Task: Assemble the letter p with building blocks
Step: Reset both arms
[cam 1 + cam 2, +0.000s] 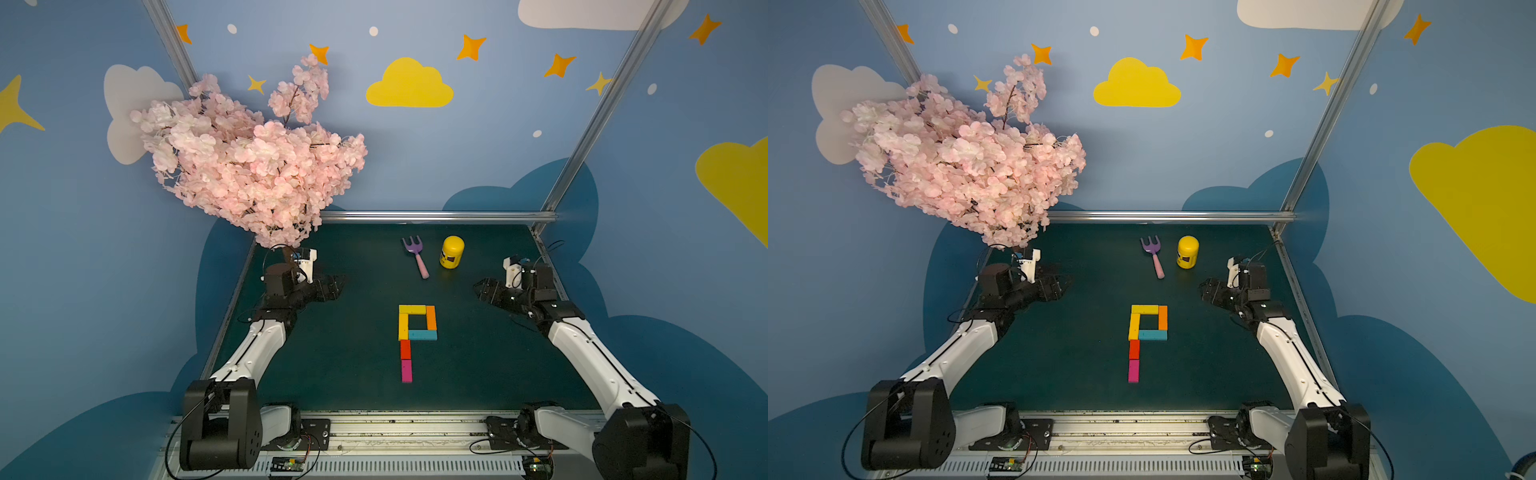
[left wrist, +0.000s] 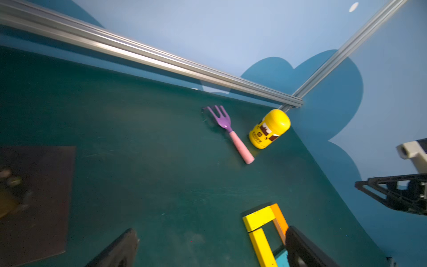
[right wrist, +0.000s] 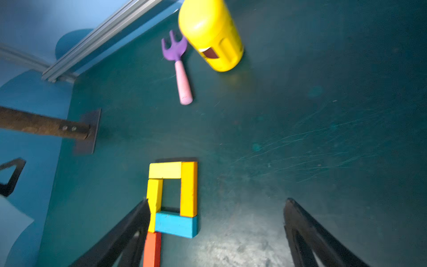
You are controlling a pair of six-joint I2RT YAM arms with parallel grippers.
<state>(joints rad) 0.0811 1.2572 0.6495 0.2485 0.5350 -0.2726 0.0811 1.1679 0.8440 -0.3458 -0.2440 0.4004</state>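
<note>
We looked into a robot lab booth dressed as a playroom. Blue walls with painted clouds and stars filled the upper frame, and a fake blossom tree hung at upper left. Metal rails edged a dark green table at lower centre. It held toy blocks, and the left arm and right arm were mounted at the lower corners.

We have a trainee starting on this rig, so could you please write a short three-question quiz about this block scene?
1. True or false: the teal rectangular block closes the bottom of the loop of the block letter P.
2. Which block ends the stem nearest the robot? A) red B) magenta rectangular block C) orange
3. Fill in: the purple plastic toy fork beside the yellow plastic jar has a ____ handle.
Key: 1 true; 2 B; 3 pink.
</note>
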